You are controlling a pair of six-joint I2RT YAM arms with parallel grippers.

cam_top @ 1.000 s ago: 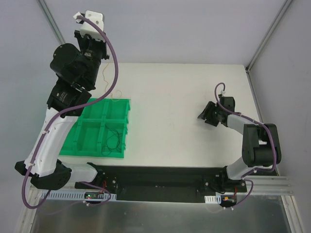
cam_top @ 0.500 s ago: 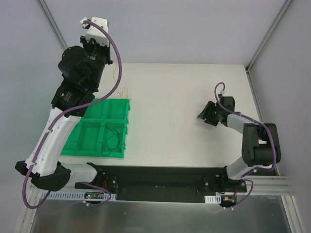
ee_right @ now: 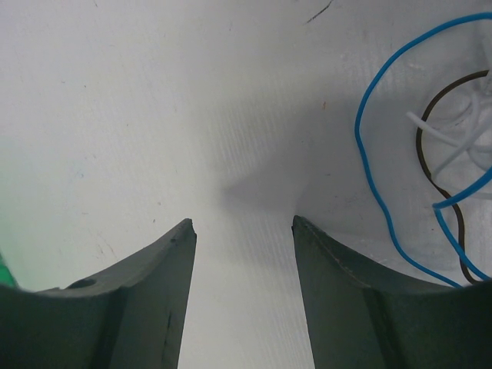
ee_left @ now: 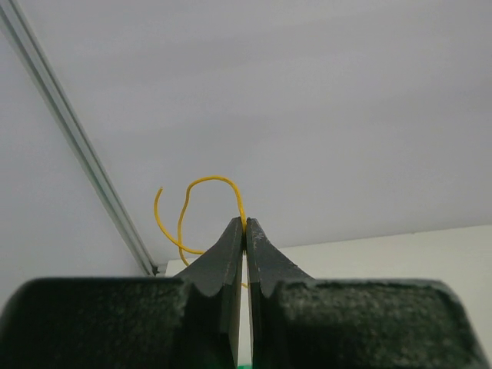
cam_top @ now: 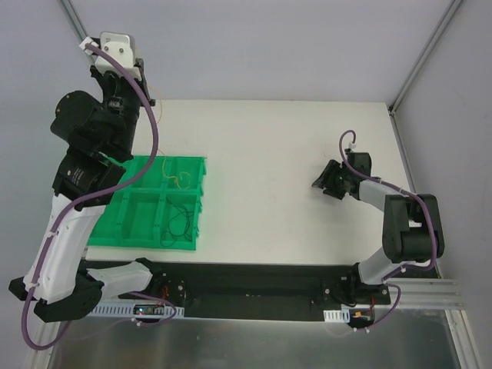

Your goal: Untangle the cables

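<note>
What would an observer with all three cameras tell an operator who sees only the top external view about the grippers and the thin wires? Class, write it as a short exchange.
Operator: From above I can't make out the fingertips of the raised left arm. Is anything held?
Observer: Yes. The left gripper is shut on a thin yellow wire, which loops up above its tips.
Operator: Are there wires by the right arm? I see none.
Observer: Yes. A thin blue wire and a thin dark brown wire lie on the white table just outside one finger of the open right gripper, untouched.
</note>
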